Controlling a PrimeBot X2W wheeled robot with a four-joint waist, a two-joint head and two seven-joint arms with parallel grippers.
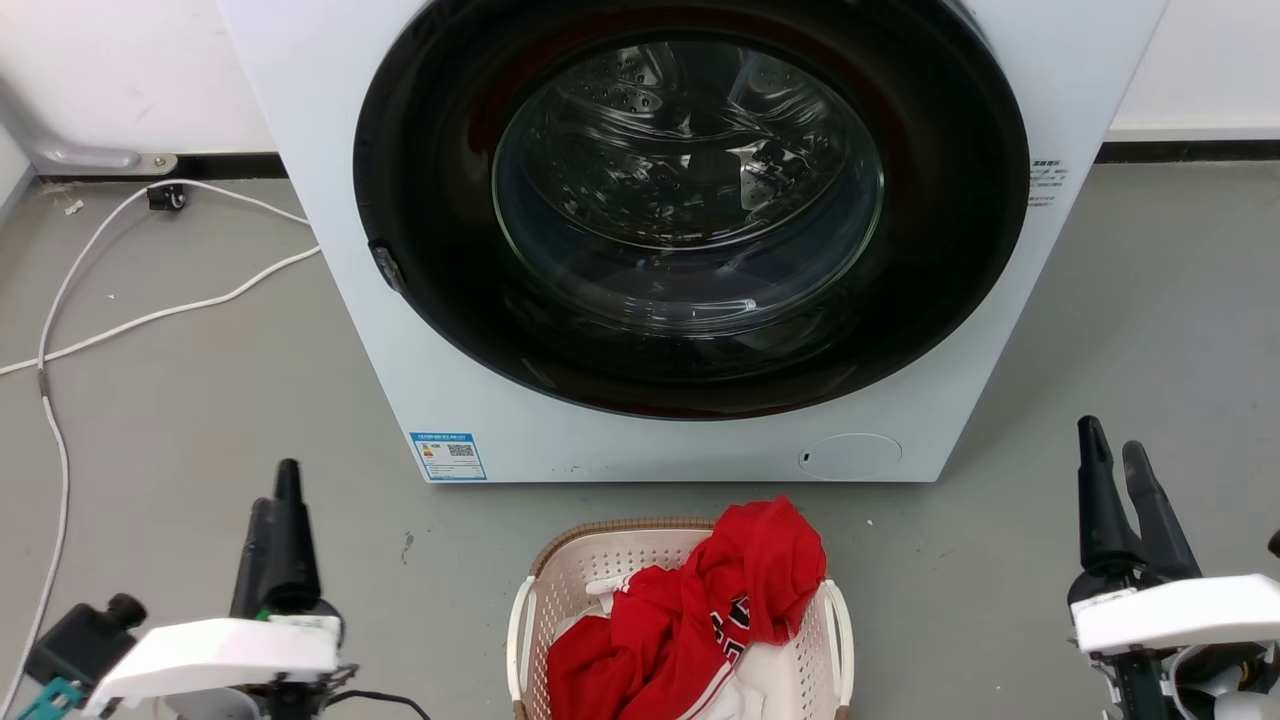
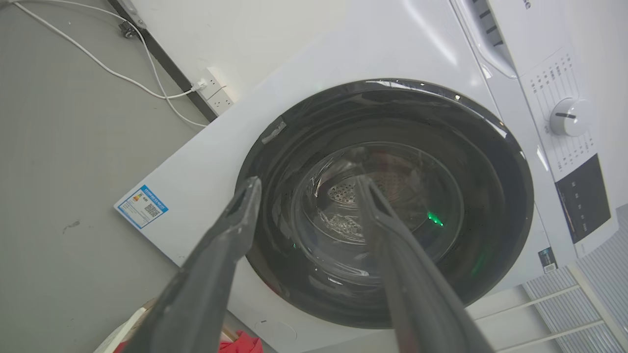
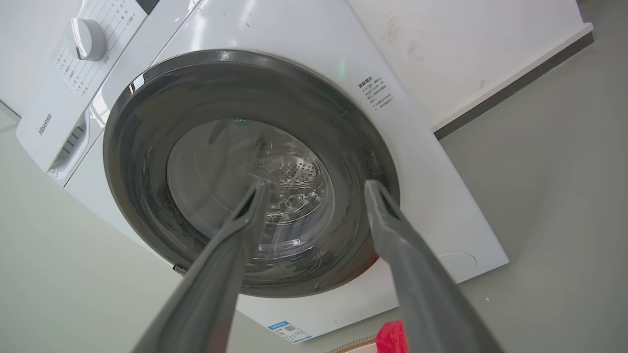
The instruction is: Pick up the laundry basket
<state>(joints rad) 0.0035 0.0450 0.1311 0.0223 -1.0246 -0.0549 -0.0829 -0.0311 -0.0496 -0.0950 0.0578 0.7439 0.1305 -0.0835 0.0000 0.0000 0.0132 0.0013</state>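
laundry basket [image 1: 590,565]: cut off below, red garment [image 1: 740,590] hides inside | left claw [image 2: 308,182]: spread | right claw [image 3: 316,185]: spread

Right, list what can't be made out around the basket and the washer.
Laundry basket: near end cut off by the head view's bottom edge; floor hidden under the red garment.
Blue label, head view: print too small to read.
Washing machine drum, all views: inside obscured by door-glass reflections.
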